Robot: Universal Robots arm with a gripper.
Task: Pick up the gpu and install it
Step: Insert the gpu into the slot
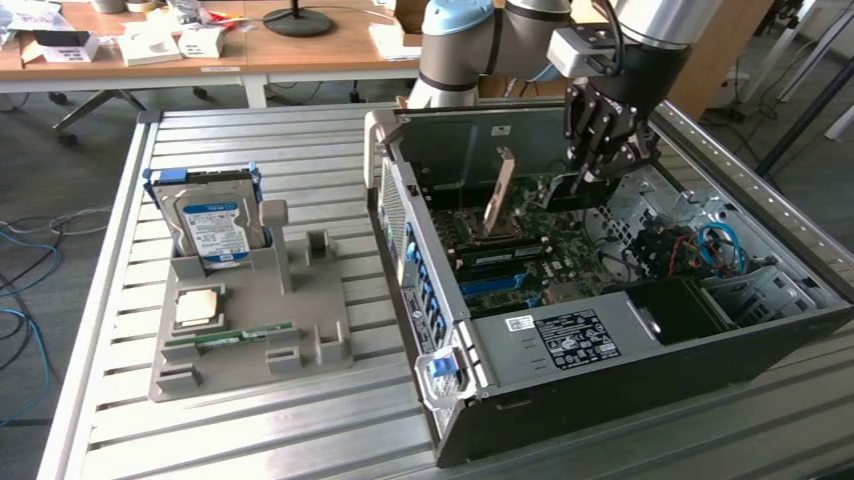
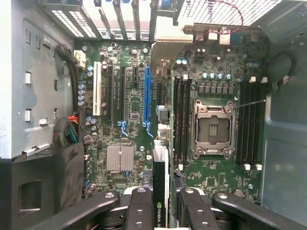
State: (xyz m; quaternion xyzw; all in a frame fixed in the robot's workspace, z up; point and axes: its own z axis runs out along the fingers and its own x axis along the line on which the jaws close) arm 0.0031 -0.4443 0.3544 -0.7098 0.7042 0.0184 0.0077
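Slatted metal bench (image 1: 240,420), claw (image 2: 165,199) pinching flat gpu (image 2: 160,167) (edge-on) over green mobo (image 2: 129,96).

Soft, even daylight is washing over the table (image 1: 240,420), and its slats are glaring pale. The case (image 1: 627,400) interior is sitting darker. On the wrist cam, the mesh (image 2: 225,12) is blowing out white, the board (image 2: 129,96) is glowing evenly, and the gpu (image 2: 160,177) clamped in the gripper (image 2: 164,197) is sitting in shade.
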